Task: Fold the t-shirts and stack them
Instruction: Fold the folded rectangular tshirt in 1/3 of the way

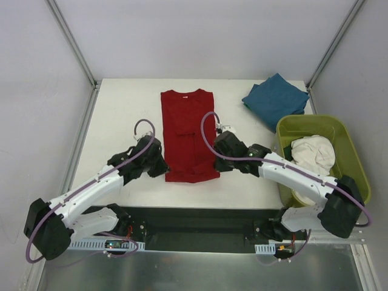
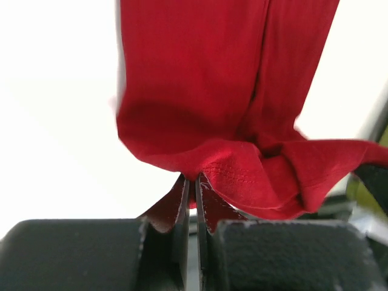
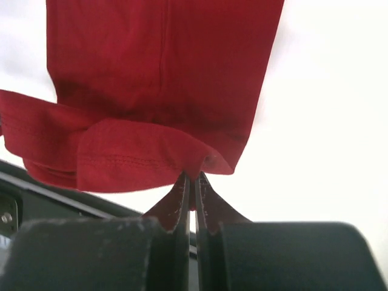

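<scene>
Left fingers [image 2: 174, 211], right fingers [image 3: 176, 207] clamp red t-shirt [image 1: 188, 130] near hem.

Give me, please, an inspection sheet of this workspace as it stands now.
Surface: white table, no stains seen.
Job's things: red t-shirt folded into a long strip at the centre, its near hem lifted. The teal-blue t-shirt lies folded at the far right corner. The white t-shirt is bunched in the tub.
Clutter: olive-green tub at the right edge; nothing else seen.
Grippers: left gripper and right gripper are each shut on a near corner of the red t-shirt's hem.
Cables: a purple cable loops on each arm; no snag seen.
Surroundings: pale walls and metal frame posts.
</scene>
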`<state>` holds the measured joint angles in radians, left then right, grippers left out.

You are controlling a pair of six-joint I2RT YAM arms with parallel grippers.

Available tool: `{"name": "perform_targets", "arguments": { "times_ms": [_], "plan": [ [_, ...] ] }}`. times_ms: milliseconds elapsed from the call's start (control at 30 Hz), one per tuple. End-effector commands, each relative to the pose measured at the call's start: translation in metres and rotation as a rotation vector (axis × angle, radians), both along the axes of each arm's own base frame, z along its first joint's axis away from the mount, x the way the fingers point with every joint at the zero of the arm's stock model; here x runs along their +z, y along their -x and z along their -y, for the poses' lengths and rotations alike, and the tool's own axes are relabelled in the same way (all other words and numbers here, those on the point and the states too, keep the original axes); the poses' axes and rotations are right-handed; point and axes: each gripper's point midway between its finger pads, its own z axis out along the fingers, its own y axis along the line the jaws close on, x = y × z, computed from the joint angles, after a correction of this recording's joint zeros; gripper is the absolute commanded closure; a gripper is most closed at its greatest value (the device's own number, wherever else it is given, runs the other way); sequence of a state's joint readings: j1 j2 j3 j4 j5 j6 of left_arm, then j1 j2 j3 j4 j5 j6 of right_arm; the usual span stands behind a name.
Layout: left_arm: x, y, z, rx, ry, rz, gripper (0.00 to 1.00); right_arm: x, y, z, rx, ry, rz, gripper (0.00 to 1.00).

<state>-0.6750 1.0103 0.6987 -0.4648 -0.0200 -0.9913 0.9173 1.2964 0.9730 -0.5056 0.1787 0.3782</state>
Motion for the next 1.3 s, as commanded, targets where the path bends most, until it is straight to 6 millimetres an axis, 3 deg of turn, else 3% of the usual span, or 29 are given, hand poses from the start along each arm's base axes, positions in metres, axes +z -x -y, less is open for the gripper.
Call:
{"name": "perform_targets", "arguments": {
  "times_ms": [0,67,100,333,800,1000,1100,1133,1200,1267],
  "plan": [
    [0.021,-0.042,-0.008,-0.016,-0.107,0.107,0.99,0.025,-0.042,-0.019,0.037,-0.050,0.061,0.99],
    [0.017,-0.053,-0.007,-0.020,-0.135,0.087,0.99,0.018,-0.053,-0.022,0.032,-0.034,0.041,0.99],
    [0.024,-0.064,-0.009,-0.011,-0.135,0.102,0.99,0.024,-0.062,-0.024,0.028,-0.045,0.052,1.00],
    [0.007,-0.103,-0.010,-0.005,-0.154,0.024,0.99,0.018,-0.102,-0.028,0.011,-0.055,0.019,1.00],
    [-0.031,-0.149,-0.025,0.048,-0.197,-0.071,0.96,-0.023,-0.153,-0.023,-0.046,-0.098,-0.104,0.99],
    [-0.044,-0.160,-0.022,0.019,-0.184,-0.110,0.82,-0.041,-0.165,-0.027,-0.050,-0.120,-0.166,0.89],
    [-0.040,-0.161,-0.019,-0.001,-0.170,-0.102,0.59,-0.042,-0.169,-0.026,-0.059,-0.130,-0.177,0.75],
    [-0.037,-0.161,-0.018,-0.003,-0.166,-0.095,0.34,-0.038,-0.169,-0.026,-0.056,-0.132,-0.170,0.68],
    [-0.028,-0.158,-0.020,-0.002,-0.159,-0.073,0.20,-0.032,-0.168,-0.024,-0.052,-0.135,-0.158,0.39],
    [-0.026,-0.150,-0.024,0.002,-0.163,-0.067,0.01,-0.024,-0.162,-0.021,-0.048,-0.141,-0.145,0.04]
  ]
}}
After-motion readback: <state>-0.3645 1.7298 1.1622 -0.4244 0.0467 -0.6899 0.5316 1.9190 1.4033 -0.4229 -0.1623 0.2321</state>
